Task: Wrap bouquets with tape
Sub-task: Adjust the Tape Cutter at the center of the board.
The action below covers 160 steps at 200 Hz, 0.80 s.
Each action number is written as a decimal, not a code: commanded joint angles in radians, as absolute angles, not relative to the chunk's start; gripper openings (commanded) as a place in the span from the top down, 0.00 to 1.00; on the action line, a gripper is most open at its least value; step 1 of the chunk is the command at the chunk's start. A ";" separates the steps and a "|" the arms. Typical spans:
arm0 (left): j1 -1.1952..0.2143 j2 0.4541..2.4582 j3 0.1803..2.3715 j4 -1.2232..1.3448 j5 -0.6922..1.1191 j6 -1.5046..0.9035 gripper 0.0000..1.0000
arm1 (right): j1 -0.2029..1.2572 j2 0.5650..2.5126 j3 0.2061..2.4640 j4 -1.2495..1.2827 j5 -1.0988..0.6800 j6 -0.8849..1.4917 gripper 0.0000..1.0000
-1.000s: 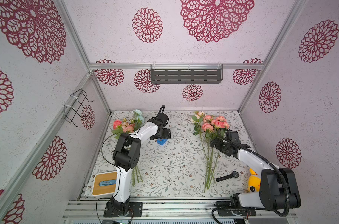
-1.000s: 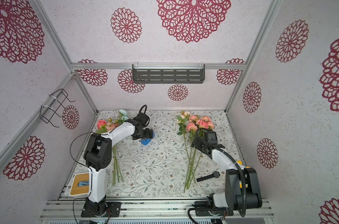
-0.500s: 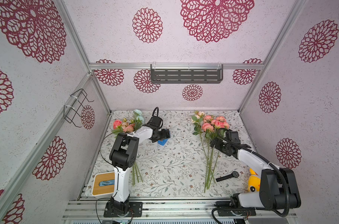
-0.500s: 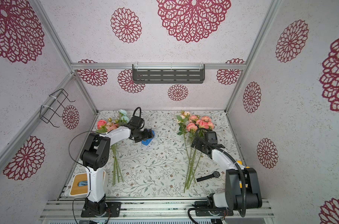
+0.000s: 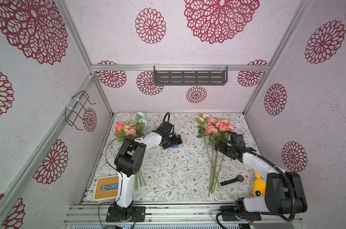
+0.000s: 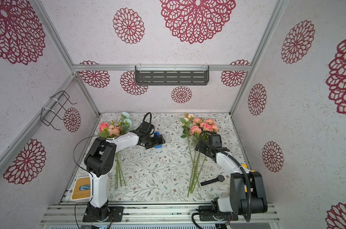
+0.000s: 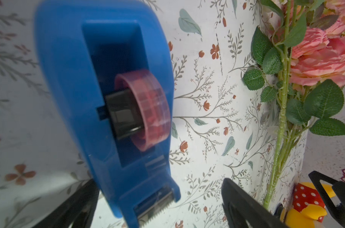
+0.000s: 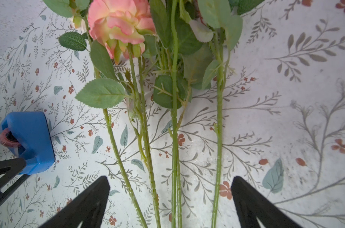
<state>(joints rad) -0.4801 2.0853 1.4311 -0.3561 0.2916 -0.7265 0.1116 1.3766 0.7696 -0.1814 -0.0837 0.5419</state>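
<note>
Left end effector (image 5: pixel 173 141), wide open and empty, straddles the tape (image 5: pixel 175 147) left of centre in a top view; the right end effector (image 5: pixel 219 145), equally open, hovers over the right bouquet (image 5: pixel 213 162) on the counter (image 5: pixel 178 188). In the left wrist view the tape (image 7: pixel 100 98) fills the left half with its cutter end between the fingers, and it looks light, rigid and slick, best pinched across its flat sides. In the right wrist view thin, springy stems (image 8: pixel 174 138) run down mid-frame between the spread fingers, and are best gathered below the leaves.

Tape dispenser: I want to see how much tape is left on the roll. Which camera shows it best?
The left wrist view: the tape dispenser is close up, its pink roll and cutter plain. The right wrist view catches only one end, small; in both top views the left gripper hides all but blue slivers.
</note>
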 commanded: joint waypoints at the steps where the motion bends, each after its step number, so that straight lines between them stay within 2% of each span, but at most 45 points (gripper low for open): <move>1: -0.491 2.068 1.466 -0.316 0.327 -0.745 0.01 | 0.107 1.361 0.787 -0.183 -0.086 0.531 0.01; 66: -0.492 2.065 1.475 -0.320 0.323 -0.756 0.00 | 0.109 1.377 0.790 -0.192 -0.068 0.543 0.01; 86: -0.490 2.038 1.448 -0.322 0.299 -0.765 0.00 | 0.136 1.390 0.801 -0.234 0.023 0.538 0.01; 107: -0.491 1.976 1.430 -0.348 0.235 -0.751 0.01 | 0.170 1.420 0.838 -0.316 0.131 0.537 0.01; 160: -0.542 1.814 1.500 -0.488 0.050 -0.633 0.01 | 0.171 1.486 0.867 -0.373 0.158 0.553 0.01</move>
<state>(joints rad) -0.4973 1.8935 1.4452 -0.4381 0.1585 -0.7124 0.1761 1.4822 0.8471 -0.3161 0.1028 0.5430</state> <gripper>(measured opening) 0.989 0.990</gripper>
